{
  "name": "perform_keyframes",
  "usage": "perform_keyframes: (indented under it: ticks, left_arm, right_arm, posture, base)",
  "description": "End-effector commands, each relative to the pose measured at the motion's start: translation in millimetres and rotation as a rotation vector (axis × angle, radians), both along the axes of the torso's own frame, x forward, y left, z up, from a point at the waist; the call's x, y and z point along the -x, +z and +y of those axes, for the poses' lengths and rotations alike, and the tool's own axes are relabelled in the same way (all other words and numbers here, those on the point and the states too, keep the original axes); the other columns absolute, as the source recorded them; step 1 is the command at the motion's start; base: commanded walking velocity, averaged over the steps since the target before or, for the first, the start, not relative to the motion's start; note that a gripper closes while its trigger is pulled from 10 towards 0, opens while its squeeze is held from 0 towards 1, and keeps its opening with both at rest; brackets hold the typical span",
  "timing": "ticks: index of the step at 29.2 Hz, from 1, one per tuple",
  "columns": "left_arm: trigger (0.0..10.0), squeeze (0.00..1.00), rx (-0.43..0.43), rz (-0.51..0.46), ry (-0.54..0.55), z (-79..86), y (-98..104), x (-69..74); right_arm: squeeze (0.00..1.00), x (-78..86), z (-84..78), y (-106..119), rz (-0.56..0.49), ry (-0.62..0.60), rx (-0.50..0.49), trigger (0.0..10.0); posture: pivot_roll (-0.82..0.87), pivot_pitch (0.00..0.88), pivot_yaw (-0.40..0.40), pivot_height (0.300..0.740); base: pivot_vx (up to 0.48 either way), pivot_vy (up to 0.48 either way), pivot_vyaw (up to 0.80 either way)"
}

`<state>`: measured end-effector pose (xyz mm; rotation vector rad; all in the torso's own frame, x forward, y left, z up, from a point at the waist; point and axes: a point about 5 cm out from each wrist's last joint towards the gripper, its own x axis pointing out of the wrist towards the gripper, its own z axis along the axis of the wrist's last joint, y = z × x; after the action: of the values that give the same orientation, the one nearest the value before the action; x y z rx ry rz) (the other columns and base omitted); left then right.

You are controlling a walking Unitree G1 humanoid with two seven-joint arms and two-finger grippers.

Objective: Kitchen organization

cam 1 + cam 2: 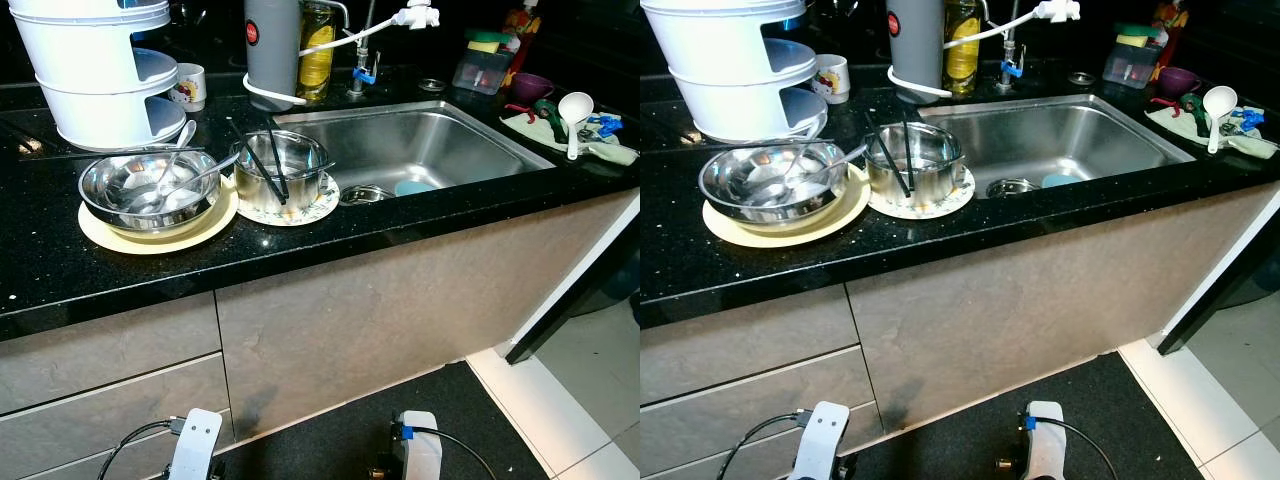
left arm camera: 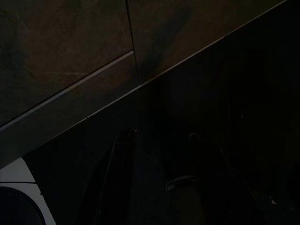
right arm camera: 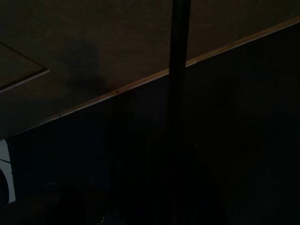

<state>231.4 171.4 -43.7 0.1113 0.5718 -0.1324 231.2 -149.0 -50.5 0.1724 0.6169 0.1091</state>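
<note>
We stand in a home kitchen: a speckled black stone countertop (image 1: 120, 270) holds a sunken stainless steel sink (image 1: 440, 150) with a chrome tap (image 1: 362, 50). Used steel bowls (image 1: 150, 190) sit on plates beside it, a white rice ladle (image 1: 574, 112) lies nearby, and beige cabinet drawers (image 1: 110, 370) run beneath.

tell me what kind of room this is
A home kitchen, most likely: a stainless steel sink with a tap is set into a black stone counter, and used steel bowls sit on plates beside it.
</note>
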Motion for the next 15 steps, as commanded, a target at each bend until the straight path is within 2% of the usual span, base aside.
perform_keyframes:
  ticks: [1,15]
  left_arm:
    - [10.0,0.0,0.008,0.028,-0.003,-4.0,-5,5.1]
    - [10.0,0.0,0.031,-0.021,-0.01,-11.0,3,-7.6]
  right_arm:
    - [0.0,13.4,-1.3,-10,0.068,-0.002,-0.01,10.0]
    - [0.0,9.9,0.3,-7,0.027,0.004,-0.007,10.0]
  posture:
    - [-0.01,0.158,-0.061,0.74]
    - [-0.02,0.145,-0.058,0.74]
  base:
    - [0.0,0.0,0.0]
    - [0.0,0.0,0.0]
